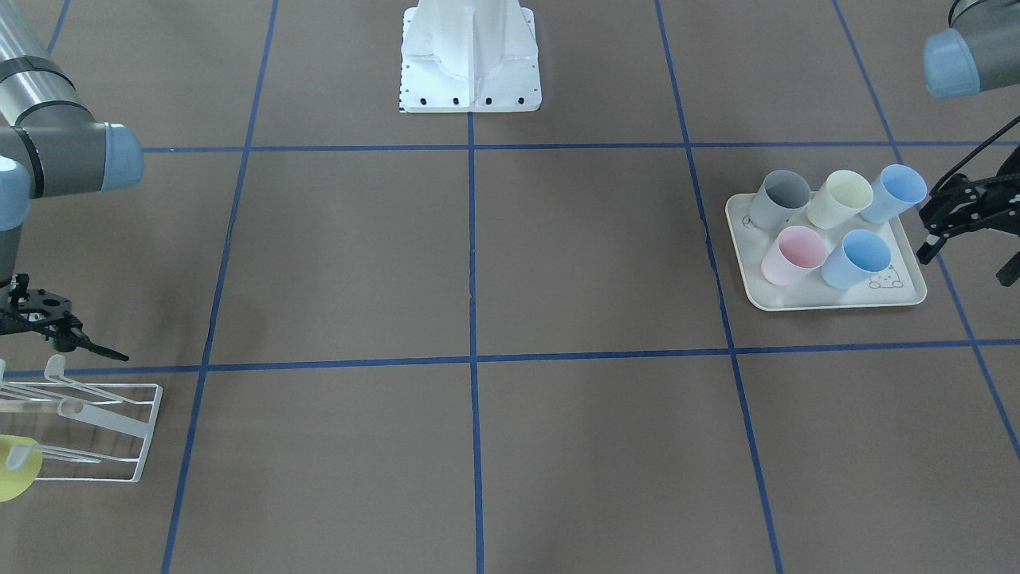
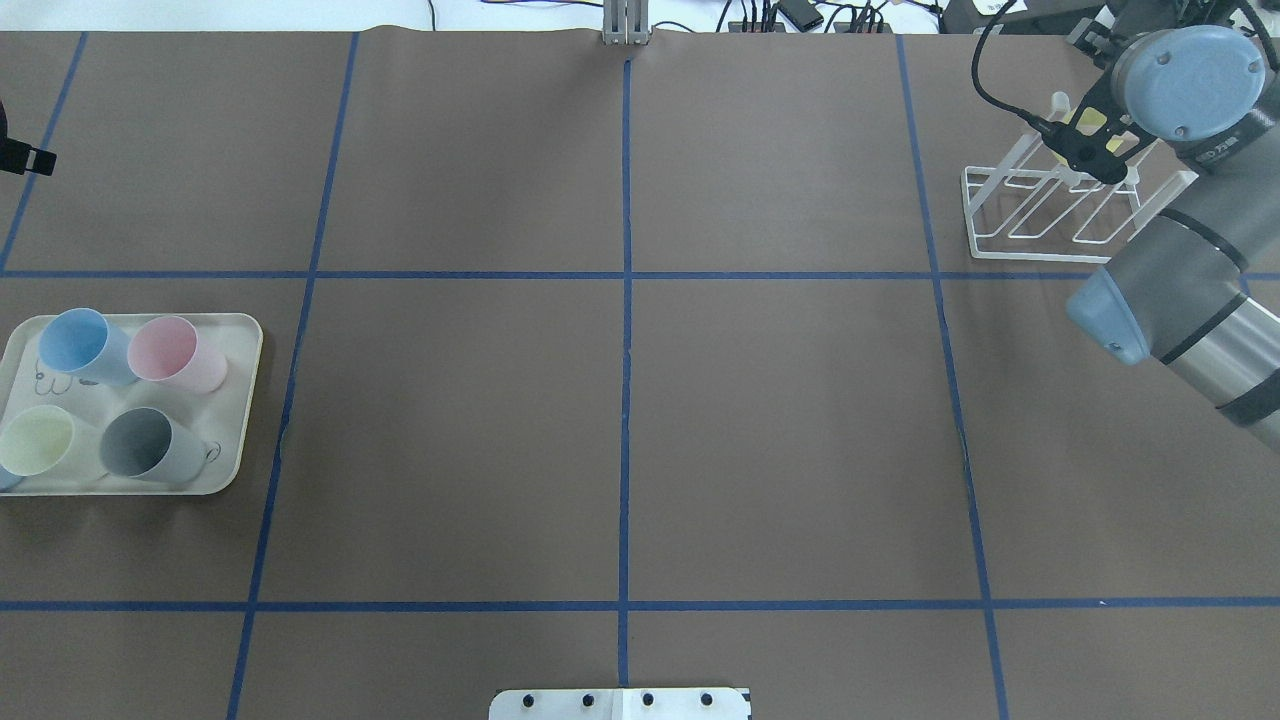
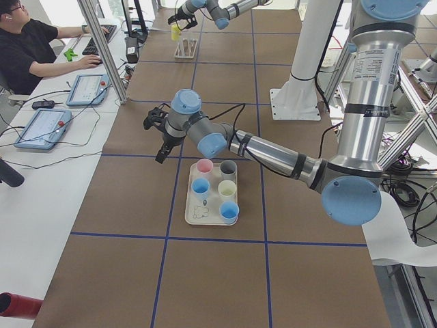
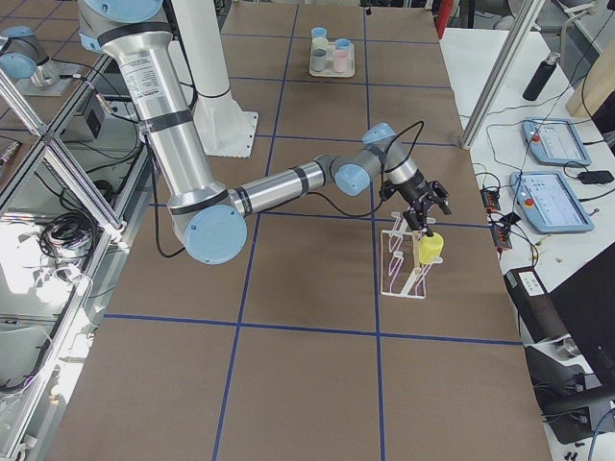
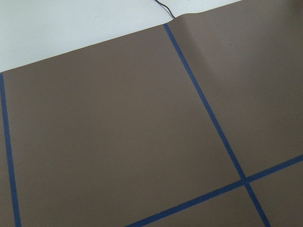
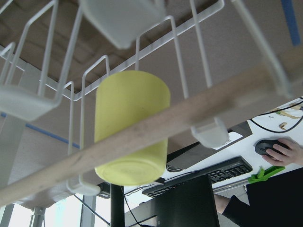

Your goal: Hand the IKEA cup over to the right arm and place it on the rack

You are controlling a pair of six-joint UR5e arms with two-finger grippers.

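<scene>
A yellow IKEA cup (image 6: 130, 127) hangs upside down on a prong of the white wire rack (image 1: 119, 430), under its wooden rod (image 6: 227, 90). My right gripper (image 4: 423, 219) hovers just above that cup, open and apart from it. Several more cups stand on the cream tray (image 1: 900, 295): grey (image 1: 781, 199), pale yellow (image 1: 838, 199), pink (image 1: 793, 255) and two blue (image 1: 855, 259). Beside the tray's far side my left gripper (image 1: 968, 259) is held above the table, open wide and empty. The left wrist view shows brown table paper and blue tape.
The robot's white base (image 1: 470, 72) stands at the middle of the table's robot side. A person (image 3: 31, 48) sits at a side desk with tablets and a keyboard, beyond the table's edge. Blue tape lines cross the brown table cover.
</scene>
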